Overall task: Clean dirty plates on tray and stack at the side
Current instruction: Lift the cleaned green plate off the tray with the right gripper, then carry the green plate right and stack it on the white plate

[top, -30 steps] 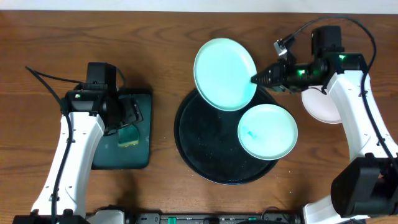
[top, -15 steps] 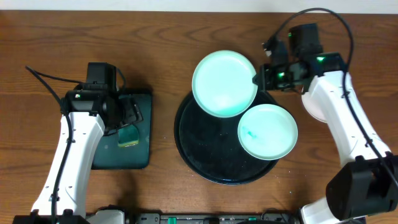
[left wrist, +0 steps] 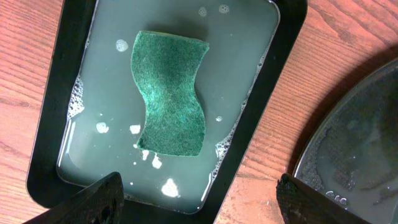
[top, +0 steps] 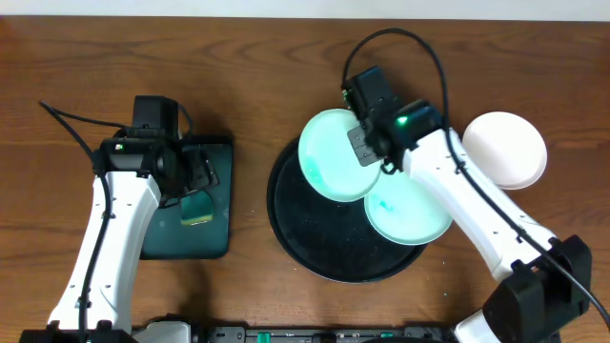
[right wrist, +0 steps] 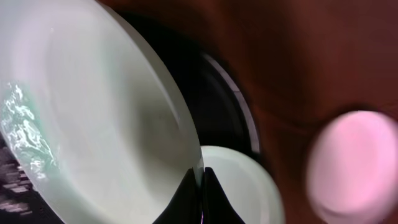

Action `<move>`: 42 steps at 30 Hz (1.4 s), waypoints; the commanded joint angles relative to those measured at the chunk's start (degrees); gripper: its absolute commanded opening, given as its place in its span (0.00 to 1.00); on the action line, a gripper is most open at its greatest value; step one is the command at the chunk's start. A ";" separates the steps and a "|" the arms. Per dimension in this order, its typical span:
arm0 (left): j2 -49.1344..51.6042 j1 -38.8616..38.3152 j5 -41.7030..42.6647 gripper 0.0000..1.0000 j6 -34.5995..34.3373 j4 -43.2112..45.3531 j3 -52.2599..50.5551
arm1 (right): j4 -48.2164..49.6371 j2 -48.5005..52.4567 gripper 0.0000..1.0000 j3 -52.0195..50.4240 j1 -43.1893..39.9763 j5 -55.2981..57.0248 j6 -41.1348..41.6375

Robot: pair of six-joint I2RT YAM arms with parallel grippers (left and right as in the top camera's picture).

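Observation:
My right gripper (top: 379,170) is shut on the rim of a pale mint plate (top: 331,154), holding it tilted over the back of the black round tray (top: 305,238). In the right wrist view the fingers (right wrist: 200,186) pinch that plate's edge (right wrist: 93,112). A second mint plate (top: 419,214) with a teal smear lies on the tray's right side, partly under my right arm. The white plate (top: 505,150) sits on the table to the right. My left gripper (left wrist: 199,199) is open above the green tray.
A dark-green rectangular tray (top: 214,205) with soapy water (left wrist: 112,93) holds a green sponge (left wrist: 169,93) at the left. Wood table (top: 248,57) surrounds everything.
My right arm swung left and forward, carrying the mint plate down toward the tray and uncovering the white plate. The left arm has not moved.

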 commanded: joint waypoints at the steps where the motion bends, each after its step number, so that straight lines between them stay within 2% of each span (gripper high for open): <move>1: -0.39 -0.13 -0.04 0.79 -0.15 -0.15 -0.22 | -0.76 -0.92 0.01 0.96 4.09 17.05 0.02; 10: -0.39 -0.13 -0.07 0.79 -0.15 -0.15 -0.22 | -0.57 -0.92 0.01 1.90 15.45 45.77 -9.11; 20: -0.39 -0.13 -0.07 0.79 -0.13 -0.15 -0.22 | 6.23 -0.90 0.01 1.90 22.99 62.71 -24.22; 25: -0.39 -0.13 -0.07 0.79 -0.13 -0.13 -0.22 | 8.50 -0.90 0.01 1.90 23.98 63.71 -30.62; 34: -0.39 -0.13 -0.07 0.80 -0.13 -0.13 -0.22 | 9.03 -0.90 0.01 1.90 25.16 64.98 -31.74; 38: -0.39 -0.13 -0.07 0.79 -0.13 -0.11 -0.22 | 9.40 -0.87 0.01 1.88 24.06 51.45 -31.56; 39: -0.39 -0.13 -0.07 0.79 -0.13 -0.13 -0.22 | 9.38 -0.70 0.01 1.88 22.88 51.04 -30.23; 42: -0.39 -0.13 -0.07 0.79 -0.13 -0.52 -0.22 | 8.63 -0.70 0.01 1.90 22.62 57.88 -29.05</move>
